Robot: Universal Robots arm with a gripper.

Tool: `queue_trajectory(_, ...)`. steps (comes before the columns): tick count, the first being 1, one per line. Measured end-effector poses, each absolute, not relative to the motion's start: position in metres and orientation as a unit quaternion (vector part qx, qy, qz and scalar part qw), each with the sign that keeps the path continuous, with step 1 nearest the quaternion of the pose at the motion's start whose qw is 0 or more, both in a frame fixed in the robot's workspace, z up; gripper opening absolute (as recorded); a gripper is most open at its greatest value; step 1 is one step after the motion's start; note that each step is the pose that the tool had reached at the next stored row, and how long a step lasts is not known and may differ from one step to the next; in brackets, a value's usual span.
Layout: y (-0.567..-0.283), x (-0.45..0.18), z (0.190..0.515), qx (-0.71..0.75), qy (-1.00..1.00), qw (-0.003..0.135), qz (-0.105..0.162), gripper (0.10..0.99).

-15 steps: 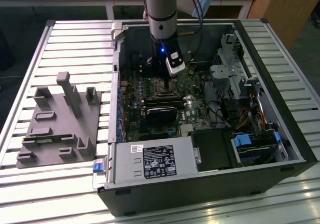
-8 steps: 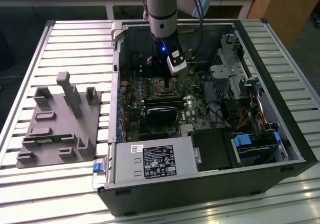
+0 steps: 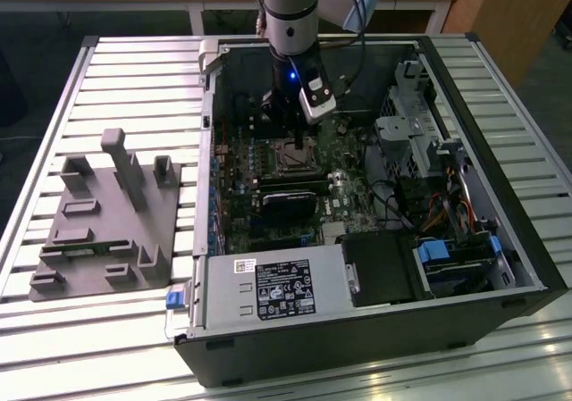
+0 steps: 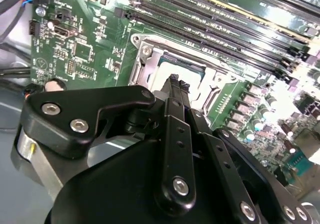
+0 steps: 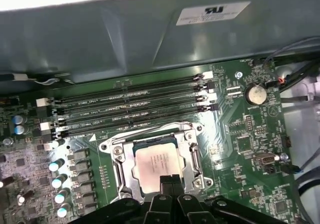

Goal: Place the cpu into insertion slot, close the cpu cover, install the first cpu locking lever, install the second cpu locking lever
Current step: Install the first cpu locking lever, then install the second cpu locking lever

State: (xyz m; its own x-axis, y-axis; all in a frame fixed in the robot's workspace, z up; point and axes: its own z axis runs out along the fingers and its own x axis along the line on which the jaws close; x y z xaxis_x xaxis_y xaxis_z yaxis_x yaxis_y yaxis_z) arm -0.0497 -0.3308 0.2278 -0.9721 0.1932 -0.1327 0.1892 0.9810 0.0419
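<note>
Gripper: the black two-fingered gripper [image 5: 171, 180] hung over the socket, its slim fingertips [image 4: 175, 82] pressed together with nothing pinched between them, at the near edge of the chip.
Cpu: the small flat square chip with a pale silvery-beige metal face [image 5: 159, 163] lay seated in the socket, showing through the frame's window in the first wrist view.
Insertion slot: the small square black-rimmed socket [image 3: 295, 158] sat mid-board directly beneath the gripper in the exterior view.
Cpu cover: the thin square silvery metal frame [image 5: 120, 164] lay flat around the chip.
Memory slots: long black rails [image 5: 130, 107] ran at the socket's twelve o'clock in the first wrist view.
Case: the open black computer case [image 3: 527, 267] rested on a slatted metal table [image 3: 116, 79].
</note>
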Motion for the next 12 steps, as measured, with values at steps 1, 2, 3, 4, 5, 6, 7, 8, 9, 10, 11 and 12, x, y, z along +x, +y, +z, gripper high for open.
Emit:
queue_trajectory(1, -0.3308, -0.0497, 0.2294, 0.096, 0.993, 0.068, 0.014, 0.106)
queue_trajectory(2, -0.3308, -0.0497, 0.2305, 0.096, 0.993, 0.068, 0.014, 0.106)
queue_trajectory(3, -0.3308, -0.0497, 0.2309, 0.096, 0.993, 0.068, 0.014, 0.106)
queue_trajectory(4, -0.3307, -0.0496, 0.2309, 0.096, 0.993, 0.068, 0.015, 0.106)
queue_trajectory(5, -0.3308, -0.0497, 0.2313, 0.096, 0.993, 0.068, 0.014, 0.106)
queue_trajectory(6, -0.3308, -0.0497, 0.2316, 0.096, 0.993, 0.068, 0.014, 0.106)
queue_trajectory(7, -0.3308, -0.0497, 0.2316, 0.096, 0.993, 0.068, 0.014, 0.106)
queue_trajectory(8, -0.3308, -0.0497, 0.2316, 0.096, 0.993, 0.068, 0.014, 0.106)
queue_trajectory(9, -0.3308, -0.0497, 0.2316, 0.096, 0.993, 0.068, 0.014, 0.106)
queue_trajectory(10, -0.3308, -0.0497, 0.2317, 0.096, 0.993, 0.068, 0.014, 0.106)
queue_trajectory(11, -0.3308, -0.0497, 0.2317, 0.096, 0.993, 0.068, 0.014, 0.106)
queue_trajectory(12, -0.3308, -0.0497, 0.2317, 0.096, 0.993, 0.068, 0.014, 0.106)
